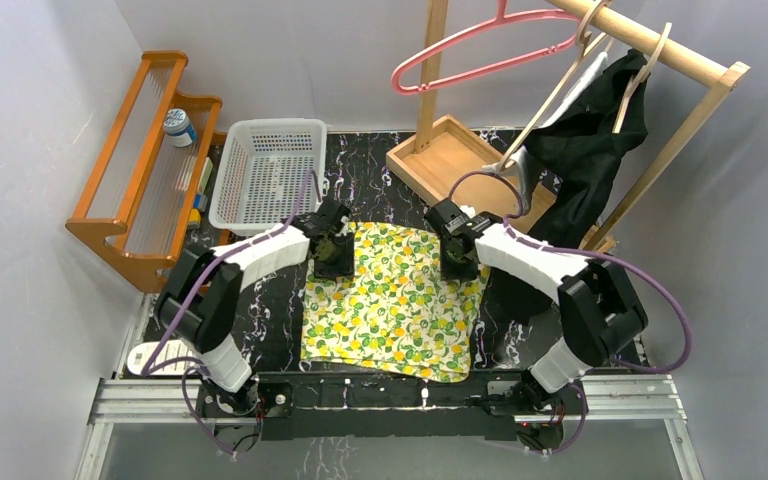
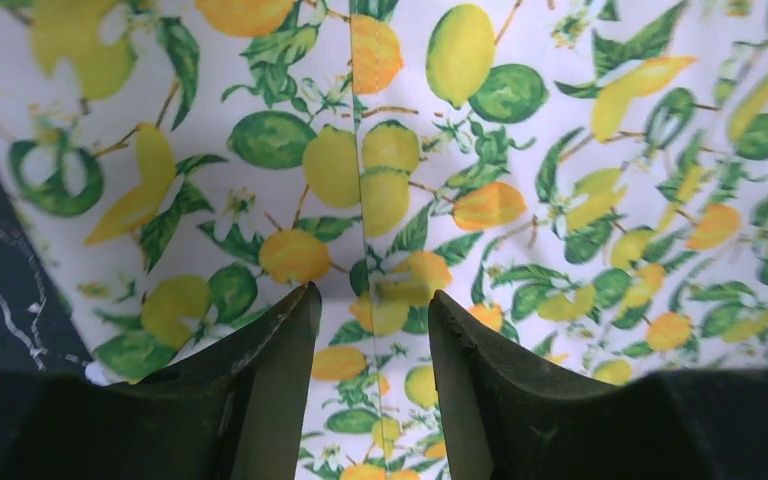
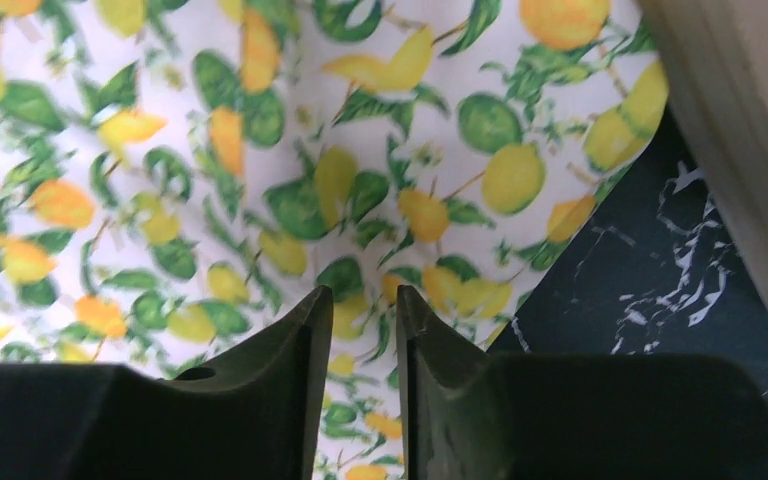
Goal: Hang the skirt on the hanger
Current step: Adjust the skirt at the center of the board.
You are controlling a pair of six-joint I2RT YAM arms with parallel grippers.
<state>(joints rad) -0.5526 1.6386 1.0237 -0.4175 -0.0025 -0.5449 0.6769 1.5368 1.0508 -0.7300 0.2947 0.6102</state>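
The left gripper (image 1: 332,250), half open, and the right gripper (image 1: 456,256), narrowly parted, are poised at the far corners of the lemon-print skirt (image 1: 390,300).

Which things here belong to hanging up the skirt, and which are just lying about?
For the job:
skirt
pink hanger
rack
left end effector
right end effector

Lying about:
white basket
orange shelf
jar
black garment
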